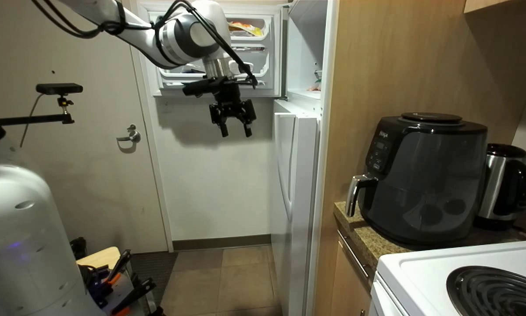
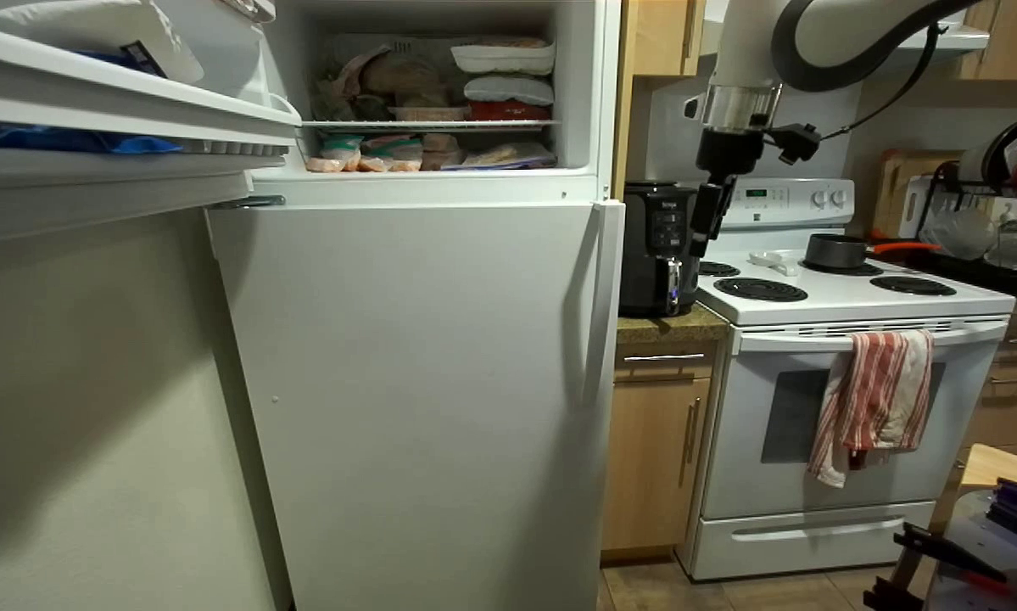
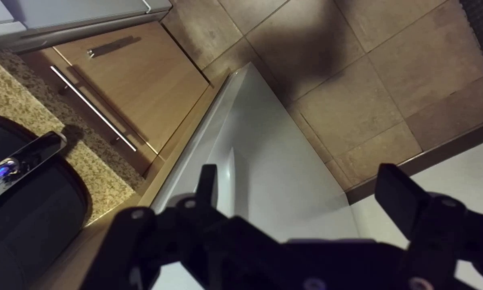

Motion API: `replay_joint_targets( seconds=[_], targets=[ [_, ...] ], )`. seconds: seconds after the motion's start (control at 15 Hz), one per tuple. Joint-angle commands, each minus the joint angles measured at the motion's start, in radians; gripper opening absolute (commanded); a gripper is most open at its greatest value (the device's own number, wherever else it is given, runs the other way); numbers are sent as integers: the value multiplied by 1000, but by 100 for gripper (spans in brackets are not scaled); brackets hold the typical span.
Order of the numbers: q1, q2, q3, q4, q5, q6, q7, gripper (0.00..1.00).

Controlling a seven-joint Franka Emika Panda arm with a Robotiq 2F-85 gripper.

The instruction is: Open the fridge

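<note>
Currently, in an exterior view, the claw [image 1: 236,130] hangs unclenched; in an exterior view, the fridge [image 2: 415,322] stands beside the bench [image 2: 676,327], upper door [image 2: 114,174] open, lower door [image 2: 427,407] closed; in the wrist view, both fingertips [image 3: 398,199] stand apart.

A glossy white robot arm [image 1: 146,42] has dark grey joint bands [image 1: 187,37], black cables [image 1: 227,49], a silver metal wrist collar [image 1: 216,68] and a black two-fingered gripper [image 1: 236,130] with round screws [image 3: 314,284].
</note>
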Motion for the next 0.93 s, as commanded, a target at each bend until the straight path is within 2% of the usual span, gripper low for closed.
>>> replay_joint_targets(
  seconds=[0.0, 0.27, 0.87],
  targets=[
    [-27, 22, -13, -19, -71, 70, -54, 100],
    [-41, 49, -44, -21, -107, 132, -121, 100],
    [-34, 90, -98, -8, -61, 311, -316, 100]
  ],
)
